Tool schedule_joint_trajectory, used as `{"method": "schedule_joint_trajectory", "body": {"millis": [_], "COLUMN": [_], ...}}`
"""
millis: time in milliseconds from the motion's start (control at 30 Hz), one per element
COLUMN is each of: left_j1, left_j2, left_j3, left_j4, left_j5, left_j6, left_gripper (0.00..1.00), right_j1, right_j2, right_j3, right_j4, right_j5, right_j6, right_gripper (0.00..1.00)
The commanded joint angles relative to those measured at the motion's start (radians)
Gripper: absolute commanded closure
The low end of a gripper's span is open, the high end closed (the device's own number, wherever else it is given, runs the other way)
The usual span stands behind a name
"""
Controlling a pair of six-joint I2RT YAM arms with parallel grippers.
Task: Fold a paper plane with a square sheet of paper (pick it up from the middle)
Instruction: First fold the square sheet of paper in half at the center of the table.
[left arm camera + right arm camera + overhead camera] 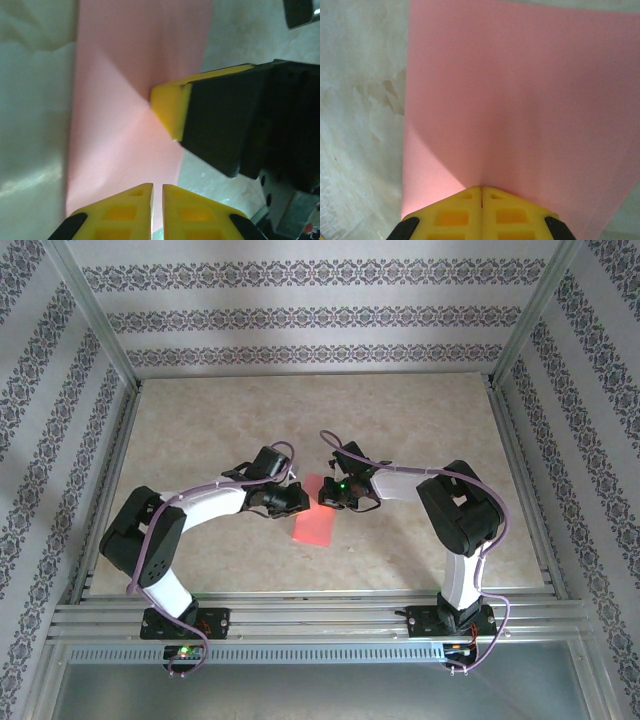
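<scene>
Pulling the arms apart could shift the square sheet of paper (313, 525), because the right jaws press on it. The left jaws are almost closed above the paper, and the right jaws are squeezed tight with their tips pressing on it. If one pinch slips, the thin sheet could shift crooked. The paper is in the middle of the tabletop (430, 560), between the arms. It is plain pink and smooth, with soft bends near the jaws and no sharp fold yet.
</scene>
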Motion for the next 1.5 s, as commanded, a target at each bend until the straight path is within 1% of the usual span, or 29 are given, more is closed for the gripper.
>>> {"method": "schedule_joint_trajectory", "body": {"millis": [0, 100, 200, 300, 500, 633, 833, 967, 1133, 1200, 1300, 1400, 1467], "left_j1": [-0.009, -0.010, -0.013, -0.024, -0.050, -0.050, -0.058, -0.071, -0.074, -0.072, -0.067, -0.053, -0.043], "left_j2": [0.058, 0.091, 0.104, 0.101, 0.087, 0.051, -0.018, -0.073, -0.146, -0.171, -0.197, -0.188, -0.164], "left_j3": [0.030, 0.045, 0.028, 0.005, -0.037, -0.088, -0.159, -0.192, -0.188, -0.164, -0.120, -0.088, -0.067], "left_j4": [0.038, -0.028, -0.044, -0.071, -0.176, -0.198, -0.213, -0.257, -0.332, -0.321, -0.252, -0.165, -0.129], "left_j5": [0.025, -0.010, -0.010, -0.018, -0.057, -0.076, -0.066, -0.074, -0.093, -0.090, -0.091, -0.101, -0.117], "left_j6": [-0.023, -0.001, -0.002, 0.004, 0.064, 0.069, 0.056, 0.059, 0.105, 0.113, 0.095, 0.057, 0.033], "left_gripper": [0.86, 0.87, 0.87, 0.87, 0.87, 0.87, 0.87, 0.87, 0.87, 0.87, 0.87, 0.86, 0.85], "right_j1": [-0.009, -0.011, -0.012, -0.014, -0.016, -0.018, -0.023, -0.026, -0.027, -0.028, -0.027, -0.030, -0.037], "right_j2": [0.062, 0.065, 0.070, 0.074, 0.086, 0.095, 0.100, 0.101, 0.093, 0.084, 0.043, -0.043, -0.112], "right_j3": [-0.007, -0.010, -0.009, -0.006, 0.004, 0.004, 0.007, 0.009, 0.008, 0.010, 0.021, 0.031, 0.014], "right_j4": [-0.056, -0.064, -0.072, -0.081, -0.095, -0.100, -0.110, -0.116, -0.110, -0.091, -0.058, -0.045, -0.038], "right_j5": [0.031, 0.038, 0.048, 0.057, 0.066, 0.070, 0.074, 0.075, 0.062, 0.037, -0.020, -0.056, -0.053], "right_j6": [-0.027, -0.029, -0.029, -0.028, -0.023, -0.023, -0.027, -0.034, -0.048, -0.058, -0.067, -0.067, -0.056], "right_gripper": [0.95, 0.95, 0.95, 0.95, 0.96, 0.96, 0.97, 0.97, 0.97, 0.96, 0.94, 0.88, 0.83]}}
